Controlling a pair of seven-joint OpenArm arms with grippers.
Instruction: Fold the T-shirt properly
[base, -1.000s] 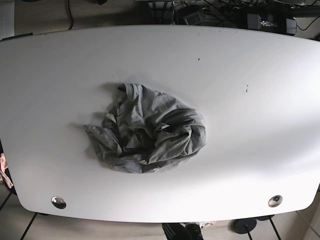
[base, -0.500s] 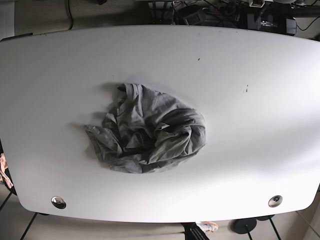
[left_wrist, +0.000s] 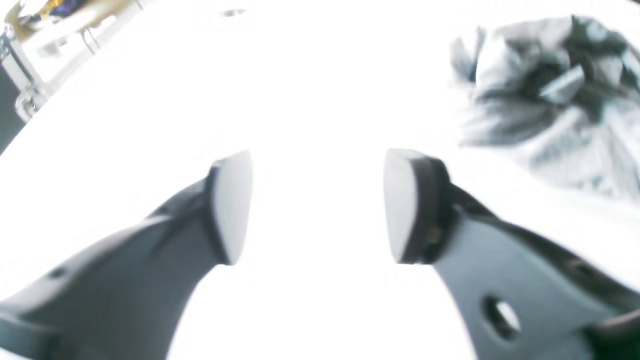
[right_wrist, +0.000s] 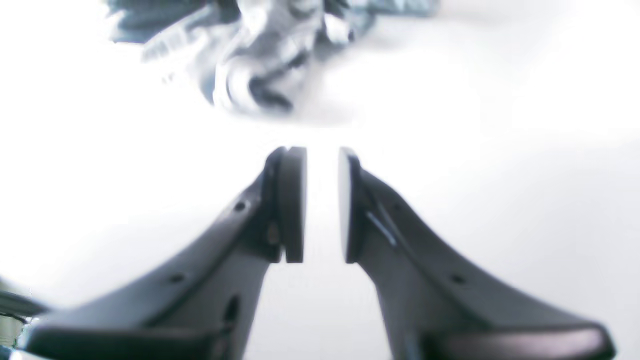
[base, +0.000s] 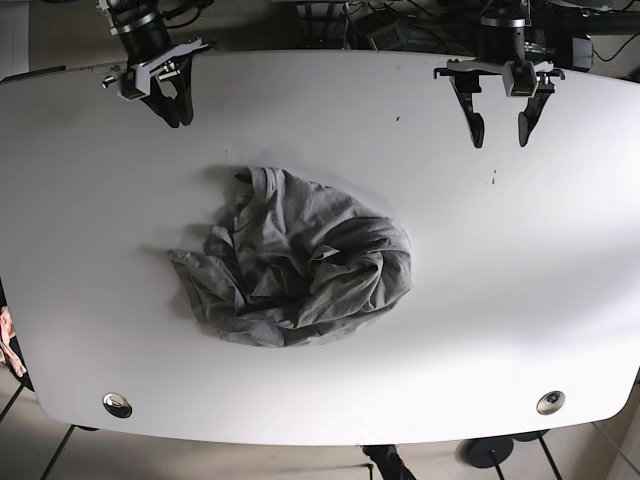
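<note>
Grey T-shirt (base: 295, 262) lies crumpled in a heap mid-table (base: 520, 250), untouched, with 2 arms over the far edge: left gripper (base: 497, 130) spread wide, holding nothing, right gripper (base: 176, 112) nearly closed with a narrow gap, also holding nothing.

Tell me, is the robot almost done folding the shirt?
Not yet. Nothing looks folded: the crumpled grey cotton T-shirt lies in a heap on the white table. Neither claw holds anything. The left claw hangs wide open and the right claw is open only a narrow gap, both clear of the shirt. Spreading it flat and every fold are left.
</note>
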